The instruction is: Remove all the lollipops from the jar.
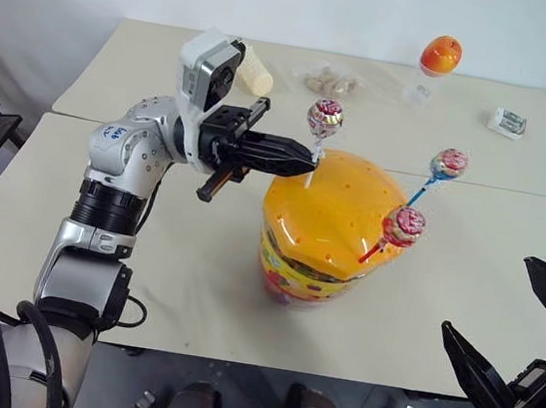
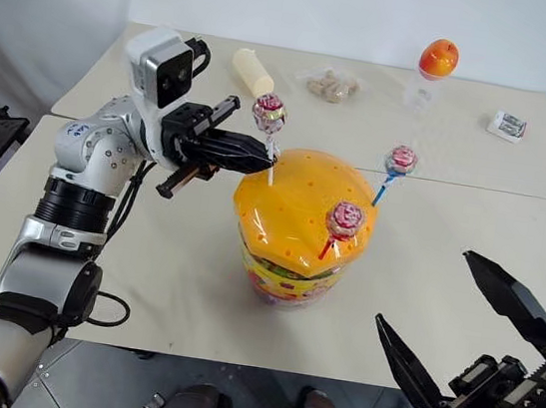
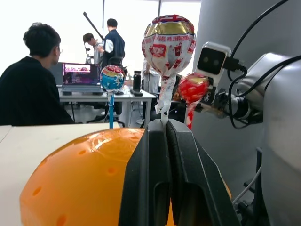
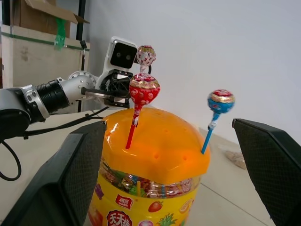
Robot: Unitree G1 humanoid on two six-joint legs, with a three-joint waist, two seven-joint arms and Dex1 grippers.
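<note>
Two pale tables (image 1: 192, 284) stand edge to edge against a white wall; on the near one, about the middle, sits the jar (image 1: 325, 226), a squat clear tub with an orange domed top full of small holes and a yellow label band; three lollipops stand in that top. At the dome's far left edge the left gripper (image 1: 309, 159) reaches in from the left, its black fingers pinched together on the white stick of the first lollipop (image 1: 325, 117), whose wrapped head stands just above the fingertips; the blue-stick lollipop (image 1: 448, 164) leans out at the far right of the dome; the red-stick lollipop (image 1: 403, 225) leans out at its near right. Low at the near right, well apart from the jar, the right gripper (image 2: 481, 342) hangs with its fingers spread wide and empty. On the far table lie a cream cylinder (image 1: 253, 71), a clear bag (image 1: 327, 78), an orange-topped bottle (image 1: 436, 65) and a small packet (image 1: 507, 121).
</note>
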